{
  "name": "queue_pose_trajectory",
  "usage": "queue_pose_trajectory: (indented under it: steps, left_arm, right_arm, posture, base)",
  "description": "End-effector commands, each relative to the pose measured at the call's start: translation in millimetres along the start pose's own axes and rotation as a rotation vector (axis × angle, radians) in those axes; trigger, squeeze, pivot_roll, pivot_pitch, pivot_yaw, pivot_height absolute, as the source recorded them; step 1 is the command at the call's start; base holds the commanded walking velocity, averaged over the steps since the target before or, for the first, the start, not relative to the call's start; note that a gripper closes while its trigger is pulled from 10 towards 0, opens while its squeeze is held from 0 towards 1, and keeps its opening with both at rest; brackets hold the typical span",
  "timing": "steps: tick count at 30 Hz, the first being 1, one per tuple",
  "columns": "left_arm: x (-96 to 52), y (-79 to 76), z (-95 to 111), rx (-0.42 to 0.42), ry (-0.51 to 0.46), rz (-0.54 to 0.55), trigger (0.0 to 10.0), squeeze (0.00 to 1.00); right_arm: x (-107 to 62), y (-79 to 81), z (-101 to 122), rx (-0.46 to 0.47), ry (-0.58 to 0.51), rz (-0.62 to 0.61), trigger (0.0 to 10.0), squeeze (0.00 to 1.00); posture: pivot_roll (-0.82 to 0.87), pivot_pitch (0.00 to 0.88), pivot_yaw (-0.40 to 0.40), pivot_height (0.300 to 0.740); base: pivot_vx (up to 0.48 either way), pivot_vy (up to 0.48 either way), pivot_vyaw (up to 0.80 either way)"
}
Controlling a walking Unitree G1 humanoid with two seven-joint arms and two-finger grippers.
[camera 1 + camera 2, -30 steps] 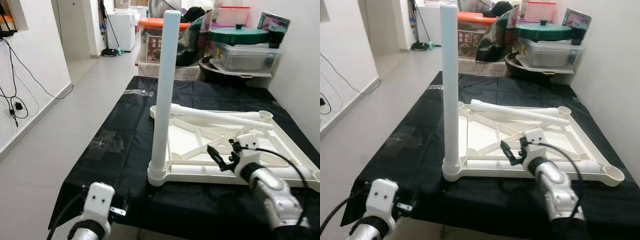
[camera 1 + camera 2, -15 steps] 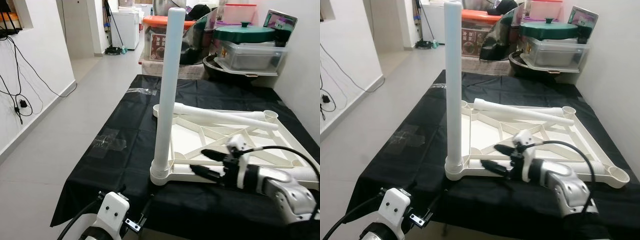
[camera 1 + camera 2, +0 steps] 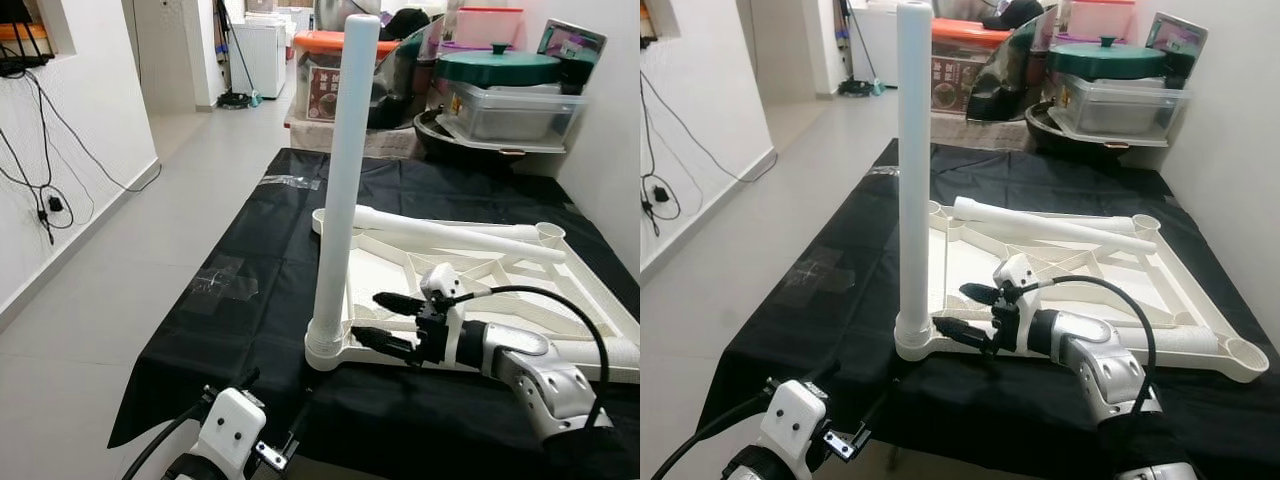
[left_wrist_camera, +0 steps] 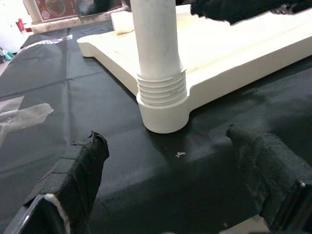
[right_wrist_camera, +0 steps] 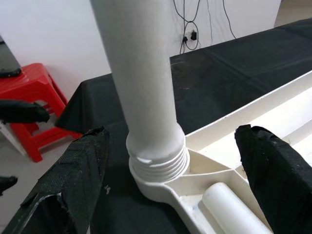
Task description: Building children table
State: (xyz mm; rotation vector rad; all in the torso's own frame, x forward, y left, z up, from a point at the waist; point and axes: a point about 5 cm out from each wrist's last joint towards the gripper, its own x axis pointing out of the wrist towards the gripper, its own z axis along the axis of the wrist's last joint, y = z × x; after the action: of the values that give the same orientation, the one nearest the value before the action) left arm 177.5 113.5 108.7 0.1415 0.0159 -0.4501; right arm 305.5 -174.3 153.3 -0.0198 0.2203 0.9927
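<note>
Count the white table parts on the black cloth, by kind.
Upturned tabletop: 1
Upright leg, screwed into the corner: 1
Loose legs lying on the tabletop: 3
Total: 5

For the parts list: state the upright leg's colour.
White, like the table frame; the upright leg shows best in the left eye view.

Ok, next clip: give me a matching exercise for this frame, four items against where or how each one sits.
Items:
1. upright table leg
2. loose table leg
3. right hand
4. left hand

States:
A. lying across the upturned tabletop frame
B. open, low at the near edge of the black cloth
C. screwed into the frame's near-left corner socket
D. open, pointing at the base of the standing leg

Pairs: 1-C, 2-A, 3-D, 4-B
</note>
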Motion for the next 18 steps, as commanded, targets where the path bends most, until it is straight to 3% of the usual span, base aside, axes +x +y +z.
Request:
queue_pose_trajectory:
  steps: [1,7,12,18]
  left_arm:
    - [-1.1,-2.4,-2.1,0.01,0.008,-0.012,10.0,0.0]
    - [-1.5,-2.8,-2.4,0.012,0.009,-0.013,10.0,0.0]
    - [-0.9,-2.9,-3.3,0.02,0.015,-0.014,10.0,0.0]
    - [-0.8,-3.1,-2.8,0.022,0.013,-0.013,10.0,0.0]
  right_arm:
    - [2.0,-1.0,4.0,-0.022,-0.011,-0.004,10.0,0.0]
    - [6.1,0.0,5.8,-0.024,-0.022,0.01,10.0,0.0]
    - [22.7,10.4,10.2,-0.039,-0.049,0.077,10.0,0.0]
    - [31.3,10.5,11.3,-0.061,-0.048,0.08,10.0,0.0]
  posture:
    - [0.1,0.0,-0.069,0.74]
    - [0.1,0.0,-0.068,0.74]
    - [0.11,0.0,-0.067,0.74]
    - [0.11,0.0,-0.071,0.74]
  base:
    - [0.0,0.0,0.0]
    - [0.0,0.0,0.0]
    - [0.0,0.0,0.0]
    - [0.0,0.0,0.0]
